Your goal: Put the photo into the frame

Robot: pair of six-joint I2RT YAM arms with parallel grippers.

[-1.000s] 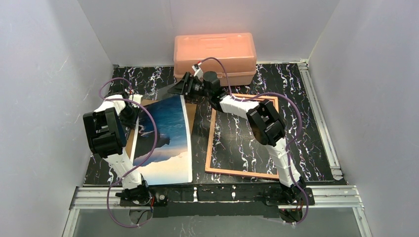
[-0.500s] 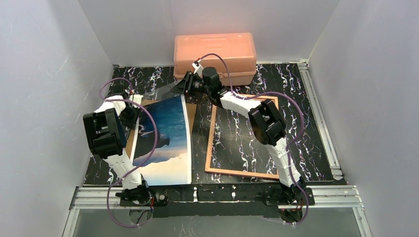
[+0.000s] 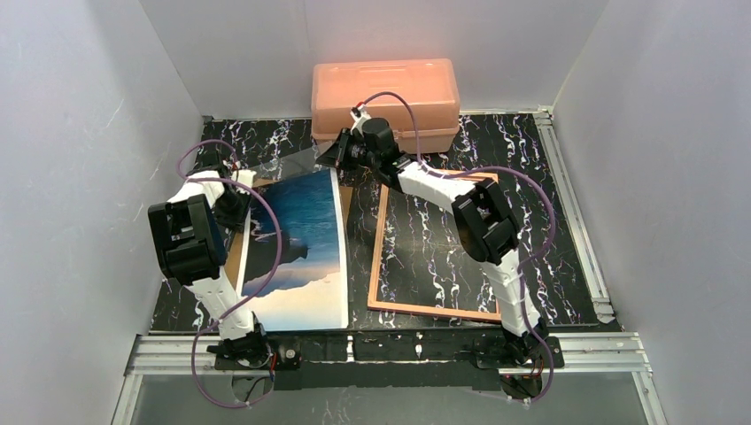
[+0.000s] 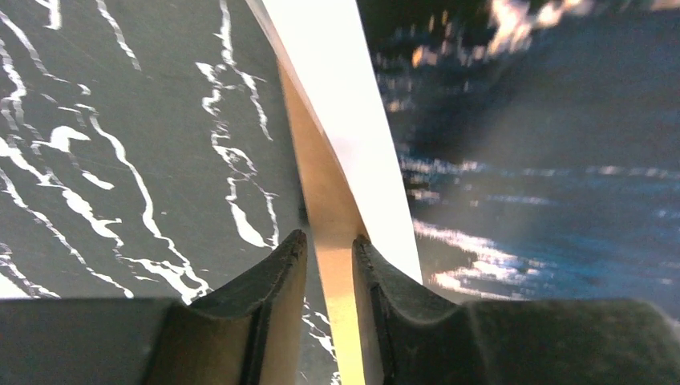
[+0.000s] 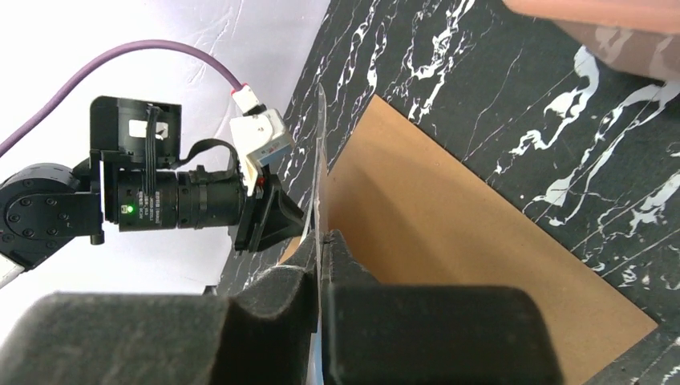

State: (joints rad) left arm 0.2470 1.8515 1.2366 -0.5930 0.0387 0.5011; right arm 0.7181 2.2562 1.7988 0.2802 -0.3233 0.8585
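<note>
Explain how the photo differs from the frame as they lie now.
The photo is a full blue sea picture; the frame is only a thin orange border with the table showing through. The photo rests on a brown board at the left and looks bowed; the frame lies flat at the right. Both are large rectangles.

Top cam: high behind arm bases, looking down on whole bench point(image 3: 549, 159). Left wrist: tight past its fingers point(image 4: 273, 281) onto backing board point(image 4: 329, 208), photo point(image 4: 545, 160). Right wrist: tight on thin sheet point(image 5: 321, 176), facing left arm point(image 5: 160, 204), bench's left edge. Shared: board.
</note>
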